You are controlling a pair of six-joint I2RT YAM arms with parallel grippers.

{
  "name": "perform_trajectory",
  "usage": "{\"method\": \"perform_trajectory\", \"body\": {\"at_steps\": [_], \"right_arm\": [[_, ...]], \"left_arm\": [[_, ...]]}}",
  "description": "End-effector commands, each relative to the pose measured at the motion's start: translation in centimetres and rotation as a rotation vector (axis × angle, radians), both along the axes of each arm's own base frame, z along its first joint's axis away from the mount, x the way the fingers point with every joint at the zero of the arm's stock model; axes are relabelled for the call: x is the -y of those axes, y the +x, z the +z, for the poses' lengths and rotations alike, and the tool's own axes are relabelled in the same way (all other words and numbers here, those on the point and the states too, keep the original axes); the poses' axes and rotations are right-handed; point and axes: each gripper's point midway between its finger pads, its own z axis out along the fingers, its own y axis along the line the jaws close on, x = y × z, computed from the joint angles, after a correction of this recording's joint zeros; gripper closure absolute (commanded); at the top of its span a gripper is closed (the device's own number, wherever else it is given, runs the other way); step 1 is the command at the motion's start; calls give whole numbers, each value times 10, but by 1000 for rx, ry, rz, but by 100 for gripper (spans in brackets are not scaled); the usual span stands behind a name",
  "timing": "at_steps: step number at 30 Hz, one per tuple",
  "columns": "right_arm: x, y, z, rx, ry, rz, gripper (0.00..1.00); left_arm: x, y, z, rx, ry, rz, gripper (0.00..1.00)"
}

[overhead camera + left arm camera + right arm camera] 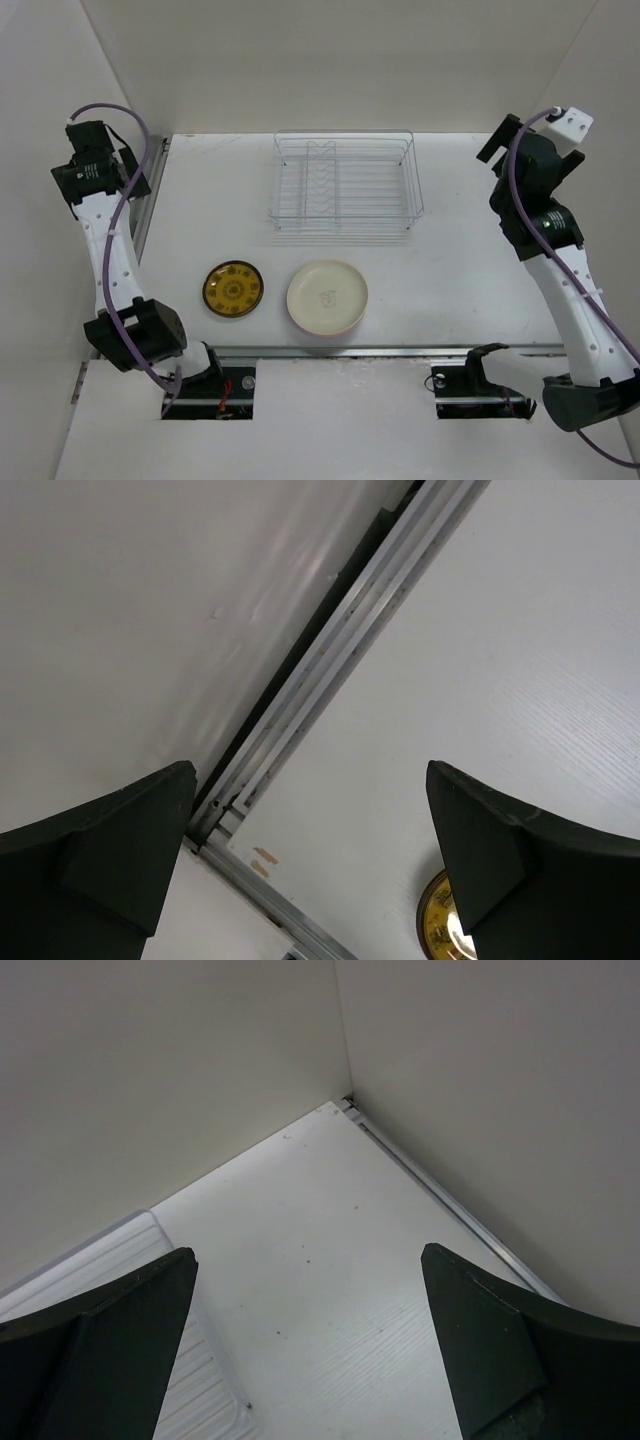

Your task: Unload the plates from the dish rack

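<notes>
The dish rack [345, 185] stands at the back middle of the table, with no plate showing between its dividers. Two plates lie flat in front of it: a small dark one with a yellow pattern [232, 289] and a larger cream one [327, 296] with a pink edge showing under its near rim. My left gripper [128, 168] is raised at the far left, open and empty. In the left wrist view [308, 772] the yellow plate's rim [437, 925] peeks past the right finger. My right gripper [503, 140] is raised at the far right, open [308, 1253] and empty.
An aluminium rail [330, 660] runs along the table's left edge, and another [380, 352] along the near edge. White walls enclose the back and both sides. The ribbed corner of the rack's base [150, 1360] shows in the right wrist view.
</notes>
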Motion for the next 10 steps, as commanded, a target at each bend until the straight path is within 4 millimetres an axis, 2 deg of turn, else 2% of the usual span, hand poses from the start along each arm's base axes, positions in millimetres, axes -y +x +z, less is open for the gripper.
{"method": "perform_trajectory", "body": {"at_steps": [1,2,5,6,10], "right_arm": [[6,-11,22,89,9,-17,0],[4,-10,17,78,8,-7,0],[3,-12,20,90,12,4,0],[3,-12,20,90,12,4,0],[1,-14,22,112,26,23,0]], "left_arm": [[-3,-9,16,62,38,37,0],[-2,-11,20,73,42,37,0],[1,-13,16,80,37,29,0],[3,-15,21,97,37,22,0],[6,-21,15,88,40,16,0]]}}
